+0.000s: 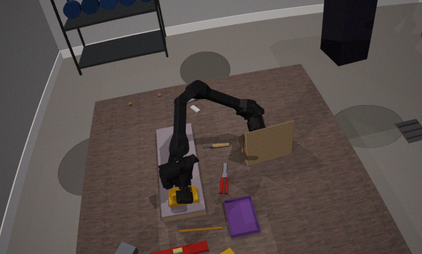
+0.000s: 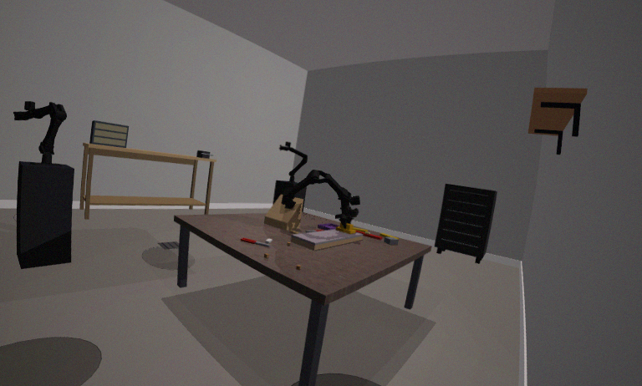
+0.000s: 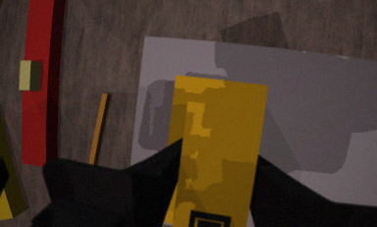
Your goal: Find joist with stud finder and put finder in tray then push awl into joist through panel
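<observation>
My gripper (image 1: 183,195) (image 3: 212,147) is shut on the yellow stud finder (image 1: 195,194) (image 2: 349,229) (image 3: 221,134). It holds the stud finder flat just over the near end of the grey floor panel (image 1: 165,139) (image 2: 322,239) (image 3: 314,89). The awl (image 1: 217,144), with a wooden handle, lies on the table right of the panel's middle. The purple tray (image 1: 241,216) (image 2: 327,226) stands empty on the table, right of the panel's near end. No hole shows in the panel.
Red-handled pliers (image 1: 222,183) lie between awl and tray. A yellow pencil (image 1: 200,229) (image 3: 98,129) and a red level (image 1: 182,248) (image 3: 39,80) lie in front of the panel. A cardboard box (image 1: 267,142) stands by the arm's base. A white block (image 1: 195,109) lies behind the panel.
</observation>
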Available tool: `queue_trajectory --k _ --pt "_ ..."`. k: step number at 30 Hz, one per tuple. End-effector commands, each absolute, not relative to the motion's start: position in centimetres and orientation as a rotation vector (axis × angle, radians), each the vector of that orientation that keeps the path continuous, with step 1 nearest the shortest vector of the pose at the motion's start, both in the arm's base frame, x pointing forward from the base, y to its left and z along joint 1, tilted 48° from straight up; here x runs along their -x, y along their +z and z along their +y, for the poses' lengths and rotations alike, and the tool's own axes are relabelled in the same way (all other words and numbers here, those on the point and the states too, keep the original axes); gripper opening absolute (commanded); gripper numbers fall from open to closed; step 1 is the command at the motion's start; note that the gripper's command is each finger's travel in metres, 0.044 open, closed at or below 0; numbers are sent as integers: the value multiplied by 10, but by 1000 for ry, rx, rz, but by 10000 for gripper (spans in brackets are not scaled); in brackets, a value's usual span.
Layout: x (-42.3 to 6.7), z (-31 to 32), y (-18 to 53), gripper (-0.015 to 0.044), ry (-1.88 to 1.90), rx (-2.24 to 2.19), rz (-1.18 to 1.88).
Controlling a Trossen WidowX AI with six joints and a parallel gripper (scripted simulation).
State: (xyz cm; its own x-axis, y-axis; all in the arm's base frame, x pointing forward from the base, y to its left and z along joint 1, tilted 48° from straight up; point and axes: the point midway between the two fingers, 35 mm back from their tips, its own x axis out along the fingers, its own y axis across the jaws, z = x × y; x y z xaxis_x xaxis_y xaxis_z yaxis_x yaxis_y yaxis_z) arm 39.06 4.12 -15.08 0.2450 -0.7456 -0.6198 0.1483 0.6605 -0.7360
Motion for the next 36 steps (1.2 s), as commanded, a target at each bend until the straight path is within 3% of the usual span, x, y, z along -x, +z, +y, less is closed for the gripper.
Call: queue_trajectory --k 1,36 --pt "-391 46 -156 0 -663 610 1176" --pt "-387 31 -140 0 -664 611 1176"
